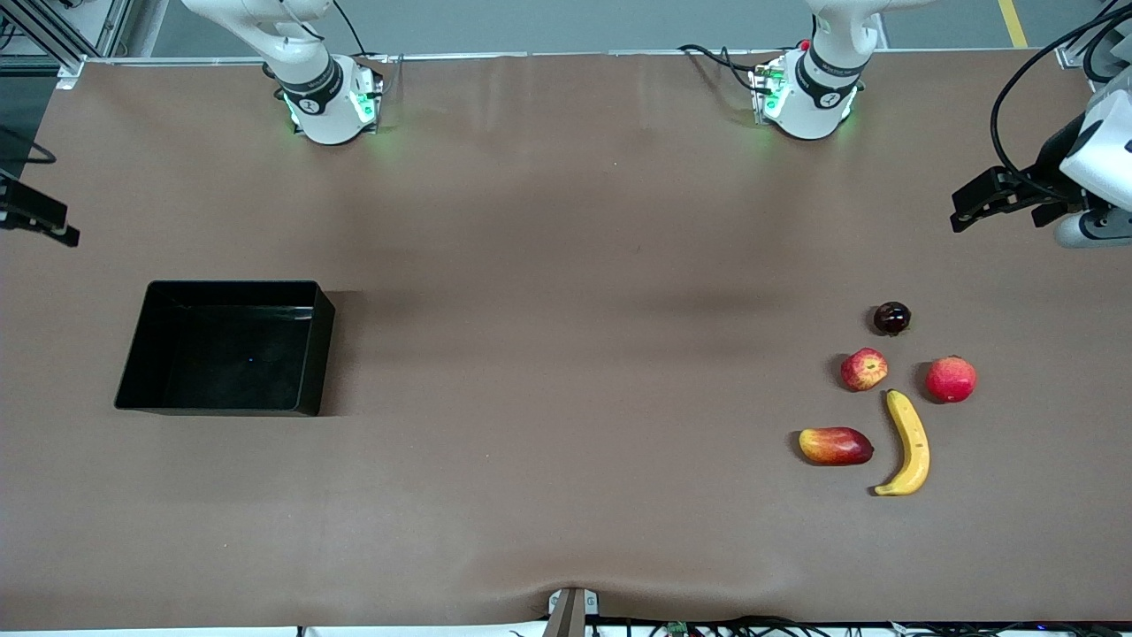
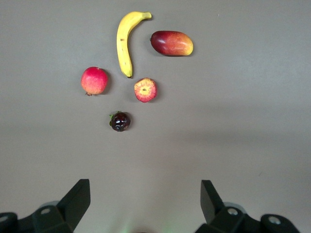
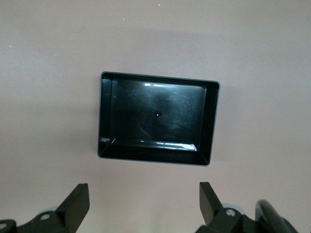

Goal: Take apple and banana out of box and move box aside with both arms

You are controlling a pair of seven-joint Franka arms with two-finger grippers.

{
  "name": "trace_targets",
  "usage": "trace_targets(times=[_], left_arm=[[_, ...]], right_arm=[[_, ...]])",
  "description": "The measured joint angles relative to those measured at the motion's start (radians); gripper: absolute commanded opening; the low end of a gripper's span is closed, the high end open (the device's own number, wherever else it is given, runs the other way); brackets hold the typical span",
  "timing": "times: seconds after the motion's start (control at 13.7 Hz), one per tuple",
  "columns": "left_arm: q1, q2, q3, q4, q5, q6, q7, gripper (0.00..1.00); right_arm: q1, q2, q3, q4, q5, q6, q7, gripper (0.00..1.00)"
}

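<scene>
Status: box (image 1: 225, 349) sits empty at the right arm's end of the table, nothing in it in the right wrist view. Apple (image 1: 864, 369) and banana (image 1: 908, 442) lie on the bare table at the left arm's end, banana at the apple's 5 o'clock in the front view, among three other fruits. So you can count the fruit as out; whether the box is already aside, I can't say. Left gripper (image 1: 1004, 196) hangs over that end's edge, jaws apart, empty. Right gripper (image 1: 37, 217) hangs over the box end's edge, jaws apart, empty.
</scene>
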Motion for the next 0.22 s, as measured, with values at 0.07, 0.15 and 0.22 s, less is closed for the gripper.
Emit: trace_targets(times=[0.07, 0.15, 0.22], left_arm=[[-0.001, 0.001, -0.001, 0.004, 0.0, 0.0, 0.0, 1.0], [-0.001, 0.001, -0.001, 0.008, 0.0, 0.0, 0.0, 1.0], [-0.001, 0.001, -0.002, 0.011, 0.0, 0.0, 0.0, 1.0]], right_arm=[[-0.003, -0.008, 0.0, -0.017, 0.0, 0.002, -0.002, 1.0], [-0.005, -0.017, 0.0, -0.025, 0.0, 0.002, -0.002, 1.0], [-0.006, -0.028, 0.0, -0.025, 0.0, 0.002, -0.003, 1.0]])
